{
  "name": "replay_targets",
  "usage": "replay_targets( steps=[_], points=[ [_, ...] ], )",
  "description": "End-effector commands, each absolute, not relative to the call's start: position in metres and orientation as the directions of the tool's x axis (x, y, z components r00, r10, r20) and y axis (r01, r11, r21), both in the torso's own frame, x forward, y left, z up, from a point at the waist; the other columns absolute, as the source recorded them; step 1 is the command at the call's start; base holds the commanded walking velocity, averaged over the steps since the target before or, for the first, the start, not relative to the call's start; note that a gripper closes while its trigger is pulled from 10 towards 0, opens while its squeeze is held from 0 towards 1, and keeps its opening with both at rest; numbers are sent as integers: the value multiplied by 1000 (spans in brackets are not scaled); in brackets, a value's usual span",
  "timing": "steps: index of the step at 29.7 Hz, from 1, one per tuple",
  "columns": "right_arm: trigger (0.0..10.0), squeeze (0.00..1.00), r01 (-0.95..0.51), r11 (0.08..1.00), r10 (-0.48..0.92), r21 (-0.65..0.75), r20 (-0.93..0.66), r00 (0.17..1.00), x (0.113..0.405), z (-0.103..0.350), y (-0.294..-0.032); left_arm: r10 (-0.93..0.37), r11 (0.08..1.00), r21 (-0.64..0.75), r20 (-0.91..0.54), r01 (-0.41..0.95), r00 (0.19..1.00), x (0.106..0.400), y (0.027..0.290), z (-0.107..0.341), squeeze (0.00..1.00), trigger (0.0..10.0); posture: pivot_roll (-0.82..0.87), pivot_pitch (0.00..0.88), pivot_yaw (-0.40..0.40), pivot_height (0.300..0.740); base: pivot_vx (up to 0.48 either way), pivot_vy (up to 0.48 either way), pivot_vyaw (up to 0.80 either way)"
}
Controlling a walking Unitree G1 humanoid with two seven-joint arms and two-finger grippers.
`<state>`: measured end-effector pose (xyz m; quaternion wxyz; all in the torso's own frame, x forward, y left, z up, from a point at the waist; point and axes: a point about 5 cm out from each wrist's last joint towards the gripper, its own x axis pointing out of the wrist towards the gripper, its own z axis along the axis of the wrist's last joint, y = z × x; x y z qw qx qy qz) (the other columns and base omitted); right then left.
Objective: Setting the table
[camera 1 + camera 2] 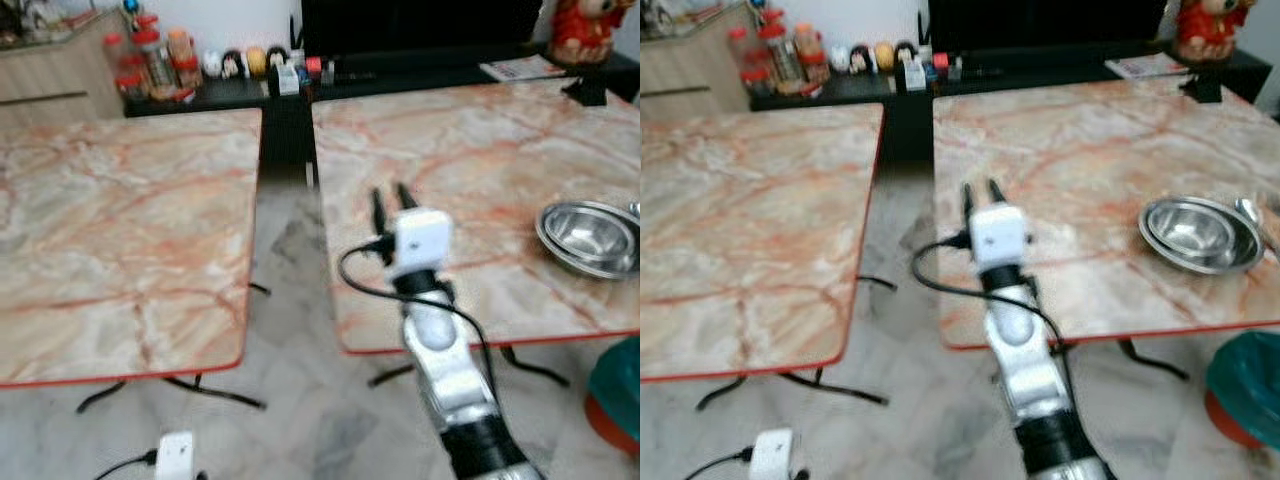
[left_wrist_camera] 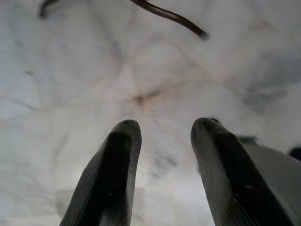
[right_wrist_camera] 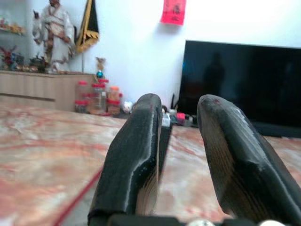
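Stacked shiny steel bowls (image 1: 1198,233) sit near the right edge of the right-hand pink-and-orange marbled surface (image 1: 1080,150), a spoon-like piece of steel just beside them at the far right; I can't make out more of it. From my seat, two such red-edged square surfaces stand side by side, the left one (image 1: 120,230) bare, a narrow gap of pale marble floor (image 1: 290,400) between them. Black metal legs show under both.

My right claw (image 1: 390,194) is raised over the near left corner of the right surface, well apart from the bowls. Fingers a narrow gap apart, nothing between them; the right wrist view looks level across the top toward the far wall. A white camera block and a looping black cable ride on the silver arm behind it.

My left claw (image 2: 162,136) hangs low, pointing at the floor. Fingers parted a little, nothing held. A dark table leg crosses the floor beyond them.

Room: a low black cabinet (image 1: 400,75) runs along the back wall with a big dark television screen (image 3: 244,80) above it. On the cabinet, a row of small figurines and red-lidded clear jars (image 1: 150,60). A light wooden sideboard (image 1: 50,70) at far left carries a robed statue in the wrist view. A red ornament (image 1: 580,30) stands at the right end of the cabinet, a red paper hanging on the white wall. A teal-and-orange round object (image 1: 1250,385) sits on the floor at lower right.
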<state>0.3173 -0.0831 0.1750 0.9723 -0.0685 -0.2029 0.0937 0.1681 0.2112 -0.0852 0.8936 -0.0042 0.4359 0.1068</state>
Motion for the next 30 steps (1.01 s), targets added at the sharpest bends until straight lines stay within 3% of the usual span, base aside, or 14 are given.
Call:
replay_targets(
  steps=[1, 30],
  points=[
    [10000, 0, -135, 975, 195, -175, 390, 900, 318, 177, -90, 185, 976, 73, -785, -207, 592, 167, 207, -87, 0, 10000, 13, 40, 72, 740, 0, 469, 0],
    [10000, 0, -148, 970, 206, -195, 325, 923, 313, 155, -98, 186, 974, 70, -785, -214, 591, 167, 205, -87, 0, 10000, 16, 43, 60, 740, 0, 472, 0]
  ],
)
